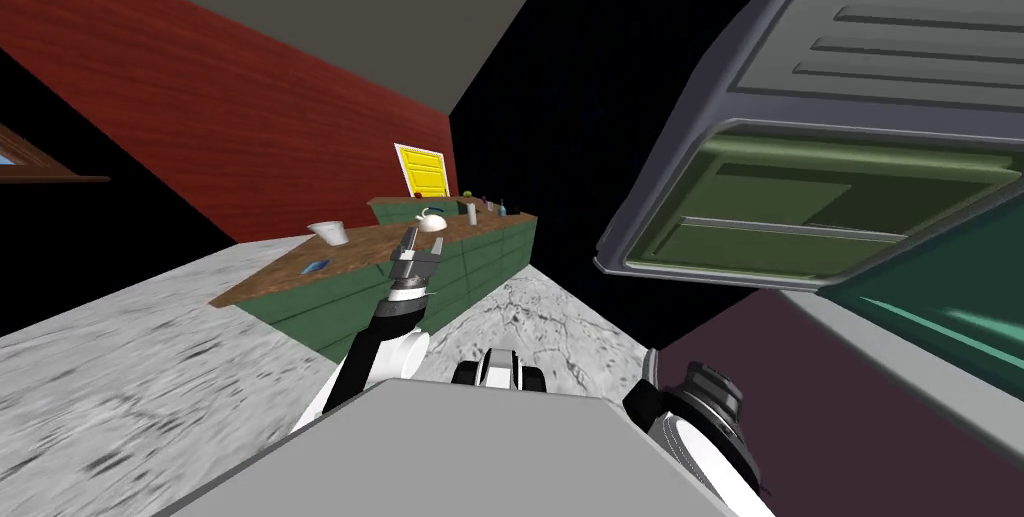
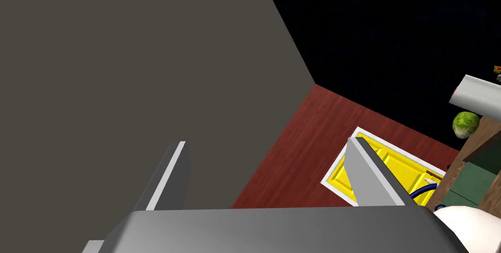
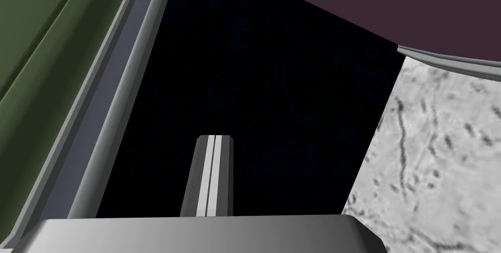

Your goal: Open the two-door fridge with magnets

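Note:
The fridge door (image 1: pixel 830 141) stands swung open at the upper right of the head view, its grey ribbed inner side and green door shelves facing me. A teal interior (image 1: pixel 950 311) shows beside it. My right gripper (image 3: pixel 214 137) is shut with nothing between its fingers; it points at a black area, with the door's grey rim and green lining (image 3: pixel 73 69) just beside it. The right forearm (image 1: pixel 700 411) lies low, under the door. My left gripper (image 1: pixel 418 246) is raised in front of the counter, open and empty (image 2: pixel 266 140).
A green counter with a wooden top (image 1: pixel 400 271) runs along the left, carrying a white bowl (image 1: pixel 330 232) and a white pot (image 1: pixel 432 222). Behind it are a red wooden wall and a yellow panel (image 1: pixel 422 171). Grey marbled floor (image 1: pixel 540 321) lies between counter and fridge.

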Robot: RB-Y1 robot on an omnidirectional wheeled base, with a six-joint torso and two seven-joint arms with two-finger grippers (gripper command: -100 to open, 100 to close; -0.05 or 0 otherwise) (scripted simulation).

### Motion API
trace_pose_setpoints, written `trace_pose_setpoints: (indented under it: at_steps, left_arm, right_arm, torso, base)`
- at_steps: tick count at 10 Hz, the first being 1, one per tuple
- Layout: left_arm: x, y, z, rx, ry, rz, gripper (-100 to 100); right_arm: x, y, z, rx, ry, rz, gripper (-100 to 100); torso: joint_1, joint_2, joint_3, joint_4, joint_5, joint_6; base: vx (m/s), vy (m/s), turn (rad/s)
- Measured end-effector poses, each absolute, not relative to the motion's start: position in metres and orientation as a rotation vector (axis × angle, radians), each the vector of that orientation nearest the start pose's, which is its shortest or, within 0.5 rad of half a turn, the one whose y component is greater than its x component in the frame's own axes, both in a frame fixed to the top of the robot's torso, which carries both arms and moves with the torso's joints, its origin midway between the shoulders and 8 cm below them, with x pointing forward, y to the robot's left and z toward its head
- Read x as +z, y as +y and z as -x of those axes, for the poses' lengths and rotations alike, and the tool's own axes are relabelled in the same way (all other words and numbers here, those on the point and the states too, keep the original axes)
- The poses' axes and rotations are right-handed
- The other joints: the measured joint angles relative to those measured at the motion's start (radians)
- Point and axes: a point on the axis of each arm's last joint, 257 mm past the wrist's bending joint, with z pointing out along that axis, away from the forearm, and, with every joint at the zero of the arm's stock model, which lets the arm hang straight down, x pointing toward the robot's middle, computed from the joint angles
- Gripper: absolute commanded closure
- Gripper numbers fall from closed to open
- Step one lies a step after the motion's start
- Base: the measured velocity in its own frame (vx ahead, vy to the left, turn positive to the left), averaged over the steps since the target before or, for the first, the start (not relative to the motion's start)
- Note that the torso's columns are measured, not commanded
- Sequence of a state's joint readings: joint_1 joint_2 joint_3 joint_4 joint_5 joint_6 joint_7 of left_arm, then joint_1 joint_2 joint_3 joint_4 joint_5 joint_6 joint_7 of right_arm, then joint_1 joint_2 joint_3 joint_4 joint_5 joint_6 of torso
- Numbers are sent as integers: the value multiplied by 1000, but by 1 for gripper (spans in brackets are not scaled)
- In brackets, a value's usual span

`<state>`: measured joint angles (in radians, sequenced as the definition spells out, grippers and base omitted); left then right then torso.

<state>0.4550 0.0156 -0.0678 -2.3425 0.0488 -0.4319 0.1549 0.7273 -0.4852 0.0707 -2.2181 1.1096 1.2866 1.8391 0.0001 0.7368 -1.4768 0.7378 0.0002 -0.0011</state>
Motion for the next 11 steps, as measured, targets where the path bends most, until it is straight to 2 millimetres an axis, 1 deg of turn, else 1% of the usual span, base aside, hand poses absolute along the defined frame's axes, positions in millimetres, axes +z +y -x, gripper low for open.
trace_pose_setpoints:
  at_steps: [1,3,5,6,7,9,10,11]
  left_arm:
    - [53,255,-347,-1573,534,714,0]
    - [53,255,-347,-1573,534,714,0]
    - [53,255,-347,-1573,534,714,0]
    - [53,255,-347,-1573,534,714,0]
    - [53,255,-347,-1573,534,714,0]
    - [53,255,-347,-1573,534,714,0]
    - [53,255,-347,-1573,534,714,0]
    - [53,255,-347,-1573,534,714,0]
  right_arm:
    - [-195,-560,-171,-2141,2179,814,100]
    - [-187,-561,-142,-2171,2231,771,100]
    - [-189,-566,-110,-2216,2305,760,100]
    - [-189,-567,-101,-2233,2329,738,100]
    - [-188,-568,-95,-2248,2347,718,100]
    - [-165,-576,-67,-2313,2372,636,100]
    - [-158,-575,-55,-2327,2391,611,100]
    - [-150,-569,-42,-2338,2413,591,100]
  torso:
    - [0,-1,-1,0,0,1]
    - [0,2,1,0,0,1]
    - [0,3,2,1,0,2]
    - [0,2,1,0,0,1]
    - [0,1,1,0,0,1]
    - [0,-1,-1,-1,0,1]
    - [0,1,0,0,0,1]
    - [0,2,1,0,0,1]
  base:
    - [25,-3,446]
    - [6,1,361]
    - [-3,1,43]
    - [-4,2,-18]
    - [28,2,335]
    - [30,-10,462]
    - [7,-8,456]
    - [0,-3,312]
